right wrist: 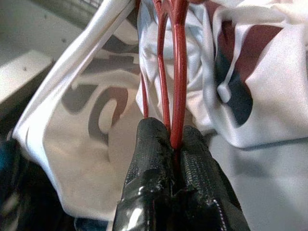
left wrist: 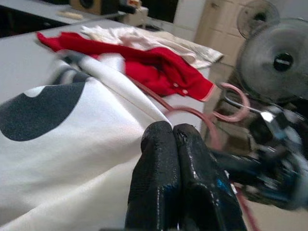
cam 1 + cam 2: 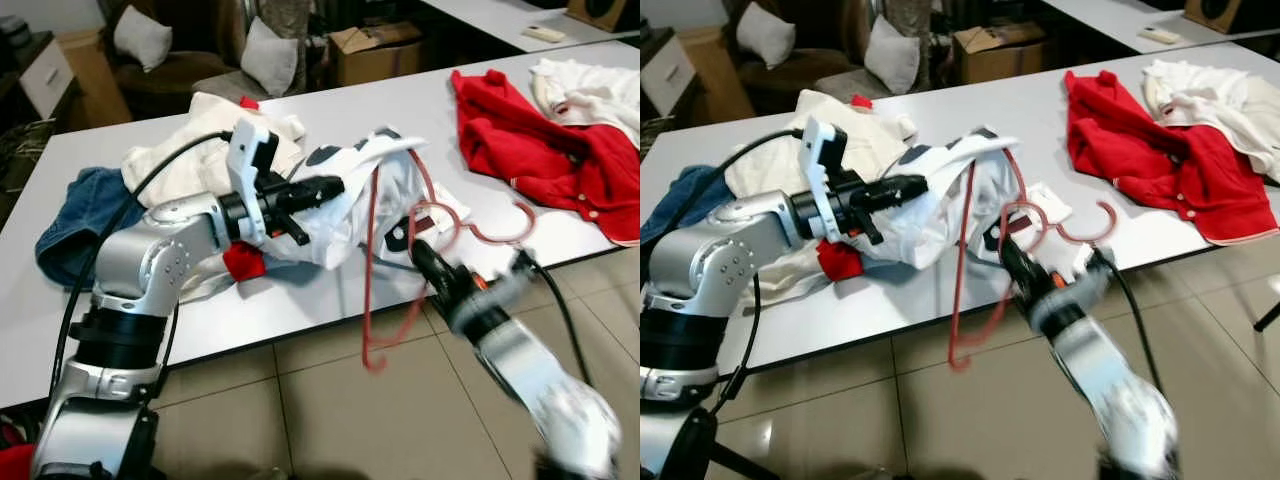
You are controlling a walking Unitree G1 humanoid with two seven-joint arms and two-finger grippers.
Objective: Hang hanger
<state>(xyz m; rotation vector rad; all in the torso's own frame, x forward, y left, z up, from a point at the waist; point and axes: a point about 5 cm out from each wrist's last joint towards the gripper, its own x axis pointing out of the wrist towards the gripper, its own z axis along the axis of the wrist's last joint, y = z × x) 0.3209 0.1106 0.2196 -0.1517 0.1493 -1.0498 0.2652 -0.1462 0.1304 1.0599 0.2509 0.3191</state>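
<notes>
Right hand (image 3: 422, 252) clamps the red hanger (image 3: 372, 280), its hook toward that hand, while left hand (image 3: 322, 188), pinched on the white shirt (image 3: 345, 215), holds it just beside

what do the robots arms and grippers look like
Both arms are silver metal with rounded, jointed segments and black bands at the joints. A black cable loops along the left arm, another trails from the right arm. A white bracket sits at the left wrist. The left gripper and right gripper each have two long, glossy, textured black fingers.
</notes>
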